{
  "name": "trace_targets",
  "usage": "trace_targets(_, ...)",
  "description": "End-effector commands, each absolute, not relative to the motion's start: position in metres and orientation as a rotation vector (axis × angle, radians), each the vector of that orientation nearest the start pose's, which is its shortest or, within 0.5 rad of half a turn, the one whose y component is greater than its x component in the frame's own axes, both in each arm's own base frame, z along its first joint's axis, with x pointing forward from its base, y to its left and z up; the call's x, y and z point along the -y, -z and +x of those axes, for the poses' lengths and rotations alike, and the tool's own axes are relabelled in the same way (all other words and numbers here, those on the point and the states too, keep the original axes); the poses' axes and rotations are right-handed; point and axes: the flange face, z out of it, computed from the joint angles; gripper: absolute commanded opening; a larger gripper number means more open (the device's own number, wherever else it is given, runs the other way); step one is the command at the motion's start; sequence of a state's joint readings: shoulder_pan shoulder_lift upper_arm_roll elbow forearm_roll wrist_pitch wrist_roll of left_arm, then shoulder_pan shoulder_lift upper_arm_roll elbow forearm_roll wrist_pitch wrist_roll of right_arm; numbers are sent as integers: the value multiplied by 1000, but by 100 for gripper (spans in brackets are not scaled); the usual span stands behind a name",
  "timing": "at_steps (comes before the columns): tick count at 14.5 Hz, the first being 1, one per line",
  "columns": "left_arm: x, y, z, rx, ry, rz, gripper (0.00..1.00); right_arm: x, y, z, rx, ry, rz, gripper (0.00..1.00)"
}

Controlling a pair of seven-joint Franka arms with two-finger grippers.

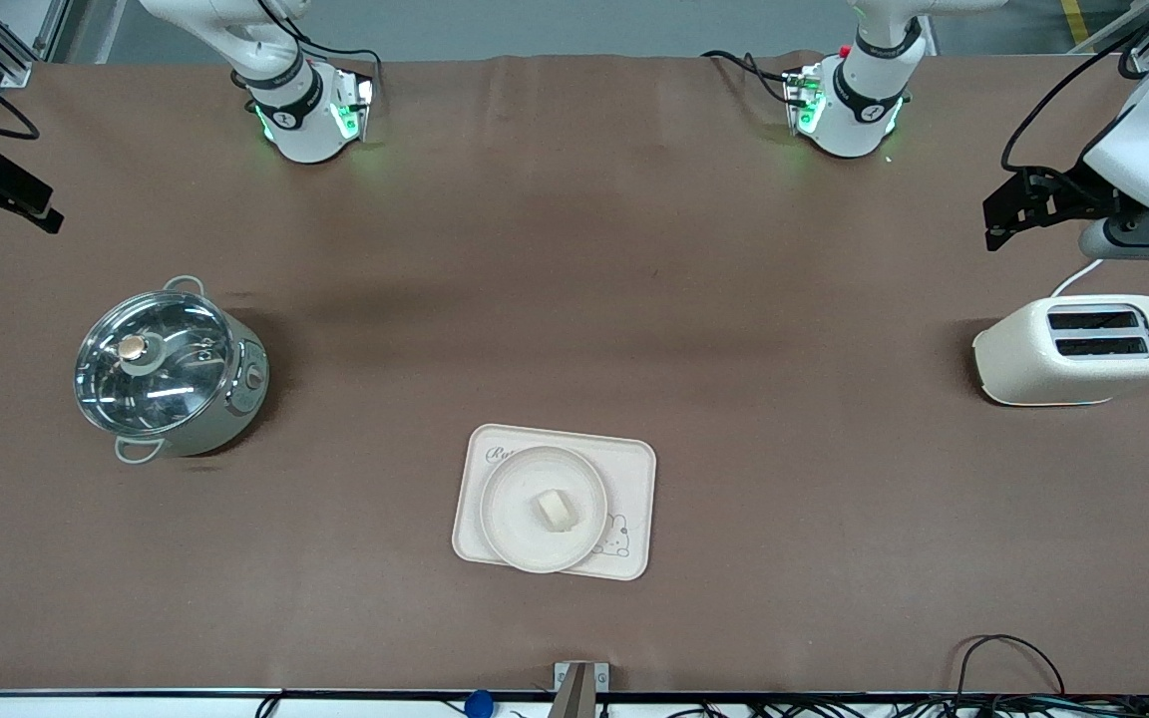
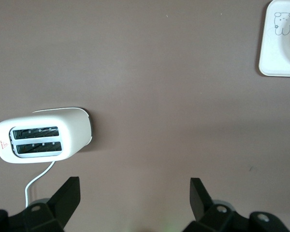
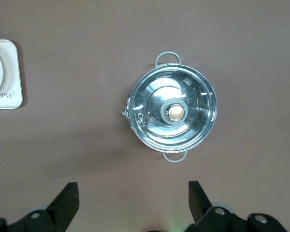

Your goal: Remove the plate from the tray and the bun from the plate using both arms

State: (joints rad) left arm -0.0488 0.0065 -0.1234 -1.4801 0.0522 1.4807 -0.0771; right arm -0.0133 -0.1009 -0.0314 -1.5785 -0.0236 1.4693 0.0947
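Note:
The round cream-white plate (image 1: 515, 521) lies on the rectangular cream tray (image 1: 634, 469) with the rabbit drawing, in the middle of the table near the front camera. The small pale bun (image 1: 555, 510) lies on the plate. My left gripper (image 1: 995, 221) is open and empty, up in the air over the table beside the toaster at the left arm's end; it also shows in the left wrist view (image 2: 135, 186). My right gripper (image 1: 36, 204) is open and empty, up over the right arm's end near the pot; it also shows in the right wrist view (image 3: 131, 188). Of the tray, the wrist views show only corners (image 2: 275, 53) (image 3: 9, 96).
A cream two-slot toaster (image 1: 1078, 349) (image 2: 43, 135) with a white cord stands at the left arm's end. A steel pot (image 1: 171, 369) (image 3: 171, 112) with a glass lid stands at the right arm's end. Brown tabletop lies between them.

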Motion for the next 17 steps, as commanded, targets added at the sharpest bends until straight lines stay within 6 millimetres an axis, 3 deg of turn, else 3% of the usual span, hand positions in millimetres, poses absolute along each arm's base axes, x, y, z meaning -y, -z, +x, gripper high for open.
trace_targets(1, 86, -664, 536, -179, 10, -3106, 100, 27, -668, 512, -229, -11, -3163, 100)
trace_targets(15, 83, -660, 540, -160, 1, -3106, 100, 27, -665, 513, -230, -14, -3160, 100)
trace_targets(17, 86, -656, 543, -166, -10, -3101, 100, 19, -662, 517, -215, -6, -3111, 100)
